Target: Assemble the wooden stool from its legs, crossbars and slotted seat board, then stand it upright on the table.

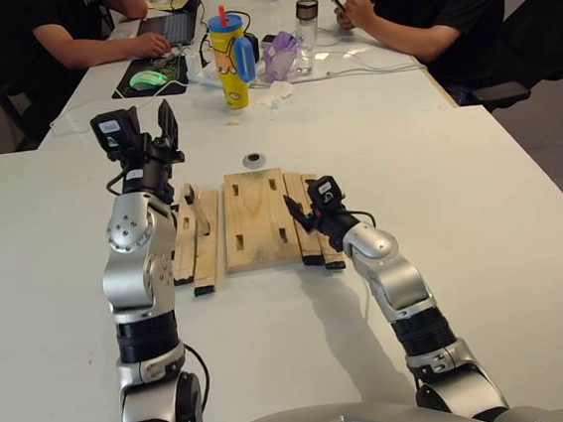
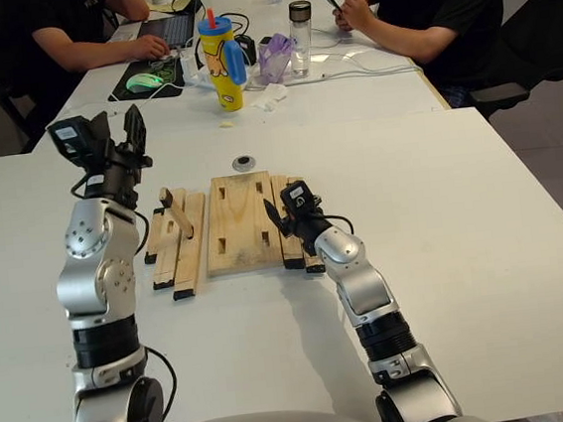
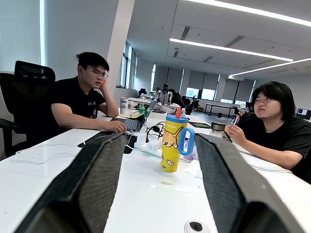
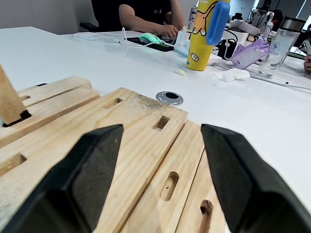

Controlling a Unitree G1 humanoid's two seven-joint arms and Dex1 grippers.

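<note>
Stool in pieces, nothing joined that I can make out, everything lying flat mid-way across the white table (image 1: 485,251). Biggest piece first: the slotted seat board (image 1: 255,218) sits dead centre, slots facing up. Flanking it on the robot's left is a bundle of legs and crossbars (image 1: 197,244), laid side by side, with one short piece (image 2: 168,204) standing up out of them. On the right, two more slotted bars (image 1: 310,230) lie tight against the seat board's edge.

Now the arms. The left gripper (image 1: 149,126) is held high above the left bundle, fingers spread wide, nothing between them, looking out across the far desk. The right gripper (image 1: 296,214) is low down, fingers also parted and empty, poised just over the seam where the seat board meets the right-hand bars. Beyond the boards, a small round grommet (image 1: 253,160) is set in the tabletop.

My read: this is the very start, picking a first part. The left arm is the one to reach first. The next move calls for dropping those open fingers onto a piece in the left bundle, closing firmly, and lifting it clear of its neighbour without dragging the seat board along.
</note>
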